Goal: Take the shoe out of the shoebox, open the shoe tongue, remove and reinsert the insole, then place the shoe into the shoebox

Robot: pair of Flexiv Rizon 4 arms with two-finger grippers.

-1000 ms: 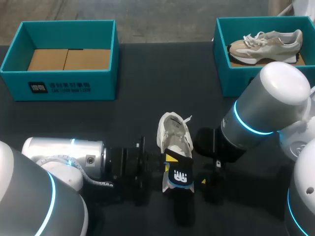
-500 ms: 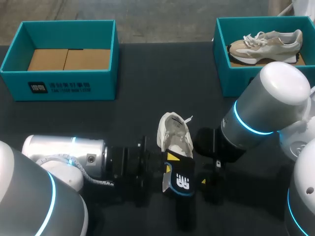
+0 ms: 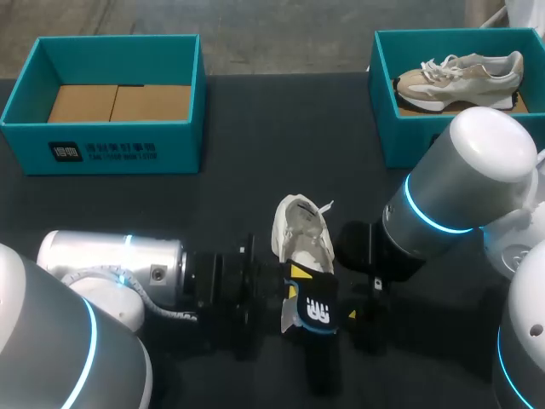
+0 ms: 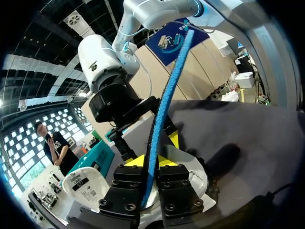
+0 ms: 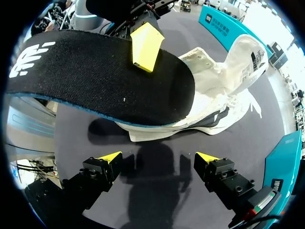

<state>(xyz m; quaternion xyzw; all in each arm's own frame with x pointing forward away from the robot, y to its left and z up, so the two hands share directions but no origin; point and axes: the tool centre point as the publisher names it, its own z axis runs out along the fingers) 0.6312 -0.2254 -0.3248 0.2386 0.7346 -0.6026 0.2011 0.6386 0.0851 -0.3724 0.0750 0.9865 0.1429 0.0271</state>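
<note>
Head view: the white shoe [image 3: 300, 228] is laid mid-table [image 3: 255, 136], with the black insole [image 3: 313, 311] raised over its near end. Left wrist view — the insole is seen edge-on, pinched by the left gripper [image 4: 150, 161]. Right wrist view — the right gripper [image 5: 159, 160] is shown spread, with the insole ahead of it.

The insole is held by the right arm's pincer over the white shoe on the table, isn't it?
Wrong arm. The left arm's pincer holds the insole over the white shoe on the table, as the left wrist view shows. The right wrist view shows the right pincer open and empty.
</note>
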